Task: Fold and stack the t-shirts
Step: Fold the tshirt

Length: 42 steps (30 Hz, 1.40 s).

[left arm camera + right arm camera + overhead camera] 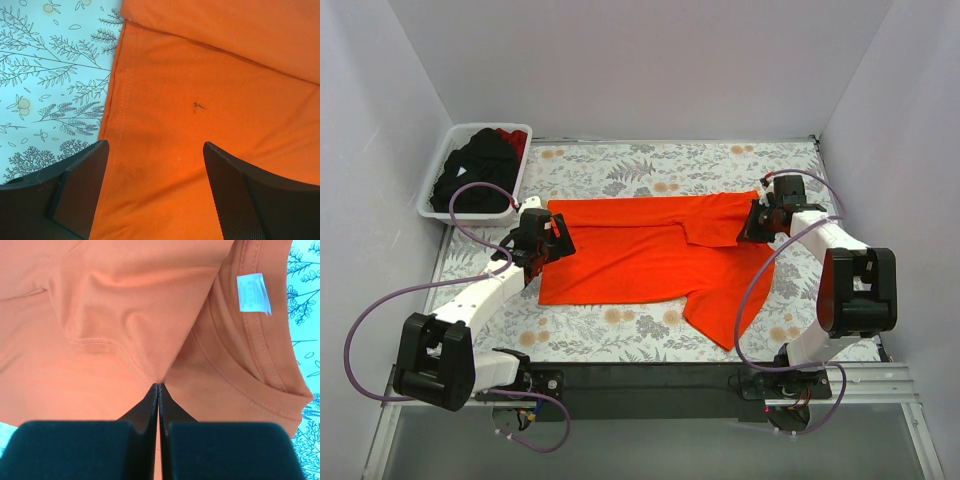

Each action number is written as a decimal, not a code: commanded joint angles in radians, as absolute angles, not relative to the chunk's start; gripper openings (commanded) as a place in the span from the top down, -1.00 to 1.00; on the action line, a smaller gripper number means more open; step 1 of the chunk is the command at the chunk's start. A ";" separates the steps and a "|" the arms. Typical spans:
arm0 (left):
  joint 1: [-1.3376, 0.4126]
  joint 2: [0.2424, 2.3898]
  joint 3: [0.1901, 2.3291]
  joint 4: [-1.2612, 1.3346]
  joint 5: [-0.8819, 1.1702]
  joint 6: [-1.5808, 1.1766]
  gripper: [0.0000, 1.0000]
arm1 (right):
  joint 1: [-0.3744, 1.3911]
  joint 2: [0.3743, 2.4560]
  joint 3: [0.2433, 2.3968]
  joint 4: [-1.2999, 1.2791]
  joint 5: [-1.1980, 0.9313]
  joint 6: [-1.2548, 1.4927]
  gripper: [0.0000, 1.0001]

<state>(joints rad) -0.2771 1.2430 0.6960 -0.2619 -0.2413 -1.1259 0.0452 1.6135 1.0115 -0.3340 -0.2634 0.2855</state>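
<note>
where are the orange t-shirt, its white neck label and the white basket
orange t-shirt (630,265), top external view, middle of its body
white neck label (253,293), right wrist view, centre of the tag
white basket (470,214), top external view, its near wall

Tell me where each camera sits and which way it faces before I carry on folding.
Top external: above and behind the bases, looking down on the table; shows both arms, the orange t-shirt and the basket of dark shirts.
Left wrist: on the left arm, facing down at the shirt's stitched edge; the open left gripper frames it.
Right wrist: facing down at the collar and white label; the right gripper is shut on cloth.
Shared: every view shows the orange t-shirt.
</note>
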 commanded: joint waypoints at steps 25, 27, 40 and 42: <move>-0.279 1.244 0.723 -0.265 -0.235 -1.117 -0.50 | 0.040 1.559 0.897 -0.324 -0.318 0.313 0.77; -0.279 1.243 0.723 -0.267 -0.236 -1.118 -0.50 | 0.044 1.548 0.905 -0.324 -0.290 0.301 0.57; -0.279 1.246 0.723 -0.267 -0.242 -1.118 -0.50 | 0.399 1.541 1.058 -0.304 0.034 0.152 0.43; -0.279 1.246 0.721 -0.267 -0.244 -1.117 -0.50 | 0.428 1.568 1.078 -0.273 0.032 0.138 0.44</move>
<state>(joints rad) -0.2771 1.2518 0.6960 -0.2619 -0.2352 -1.1259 0.3939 1.5330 1.0306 -0.3210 -0.0246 0.1833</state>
